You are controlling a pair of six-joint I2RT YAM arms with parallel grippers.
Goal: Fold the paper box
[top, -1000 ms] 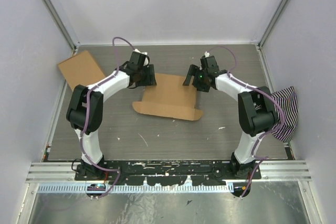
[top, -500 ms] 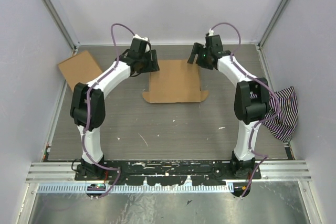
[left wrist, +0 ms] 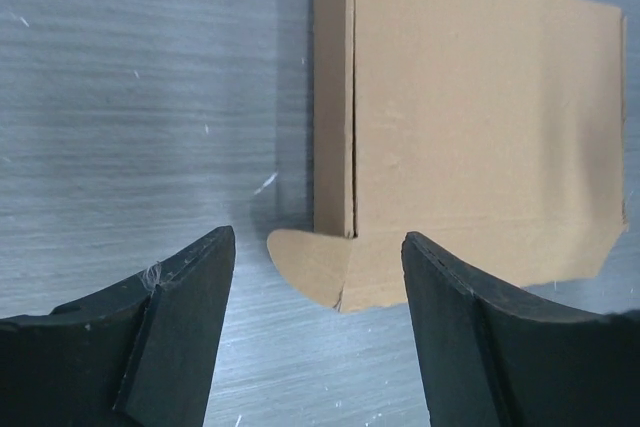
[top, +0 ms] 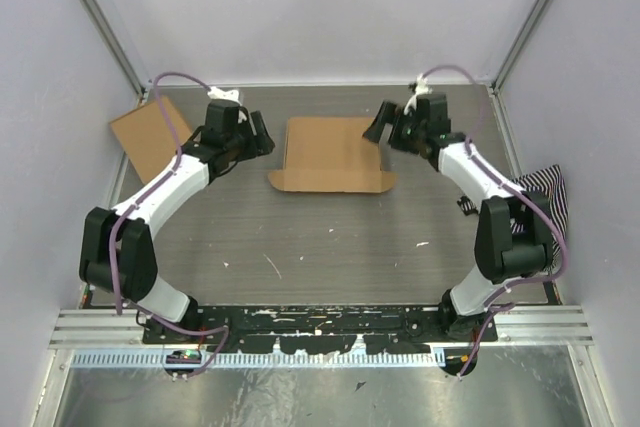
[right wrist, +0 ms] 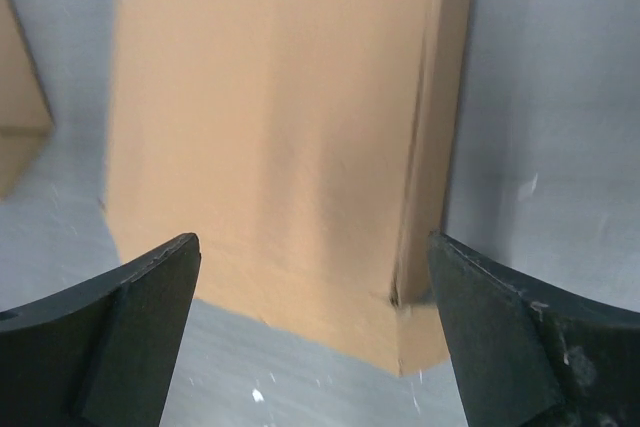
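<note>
The paper box [top: 330, 154] lies flat on the grey table at mid-back, a brown cardboard sheet with a folded strip along each side and rounded tabs at its near corners. My left gripper [top: 262, 134] is open and empty, just left of the box and apart from it. In the left wrist view the box [left wrist: 480, 117] and its rounded tab [left wrist: 310, 265] lie ahead of the open left gripper [left wrist: 315, 347]. My right gripper [top: 379, 127] is open and empty at the box's far right corner. In the right wrist view the box [right wrist: 270, 147] lies ahead of the open right gripper [right wrist: 315, 337].
A second, squarish brown carton [top: 150, 132] leans at the back left wall; its edge shows in the right wrist view [right wrist: 20, 97]. A striped cloth [top: 540, 212] hangs at the right wall. Grey walls enclose the table on three sides.
The box moved toward the back wall. Both grippers have drawn off it, the left arm swinging well to the left, the right one to the right.
</note>
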